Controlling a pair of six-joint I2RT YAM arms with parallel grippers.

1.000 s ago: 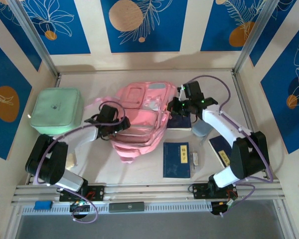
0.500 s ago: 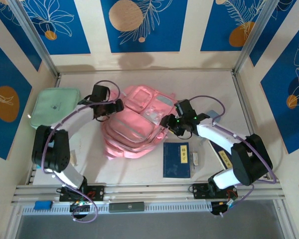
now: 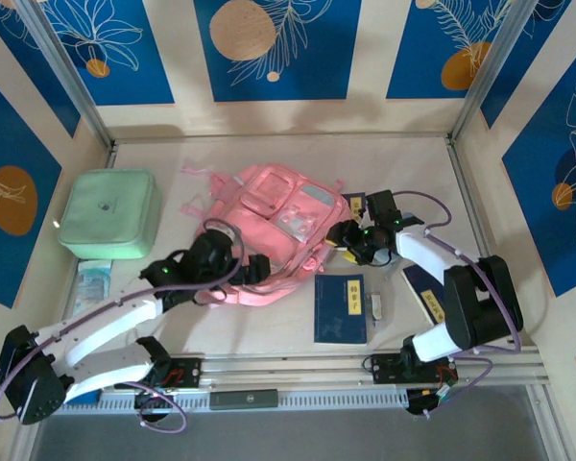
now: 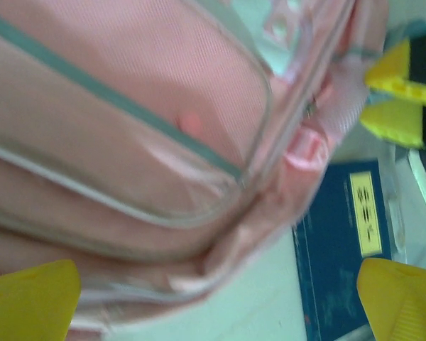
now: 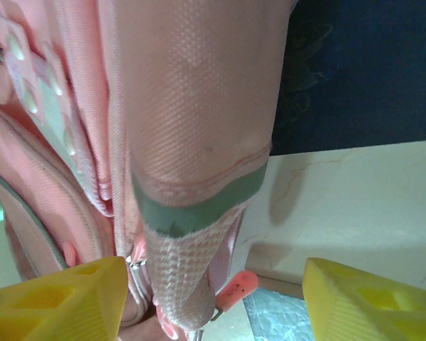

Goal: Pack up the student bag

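Student bag (image 3: 274,223): lying flat in the middle of the table, front pockets up, pink webbing trailing off toward the far left. The mint-green case (image 3: 108,213) sits well apart on its left.
Left gripper (image 3: 257,270): raised over the bag's near edge, jaws spread wide, with pink fabric in front of them and nothing pinched.
Right gripper (image 5: 213,298): against the bag's right side, jaws spread. A band of pink webbing with a green stripe (image 5: 195,206) hangs between the fingers, and neither finger presses it.
Waiting to go in: a blue book (image 3: 340,307) lies just beside the bag's near-right corner. A second blue book (image 3: 424,288) is partly under the right arm.
Step in hand: I'd say they're settling the bag and hunting for its opening. Nothing looks packed yet, and I can't tell whether any zip is undone.
Next move calls for: one arm pinning or lifting the soft fabric while the other catches a zip tab (image 5: 236,284). The cloth will slump unless it is held taut.
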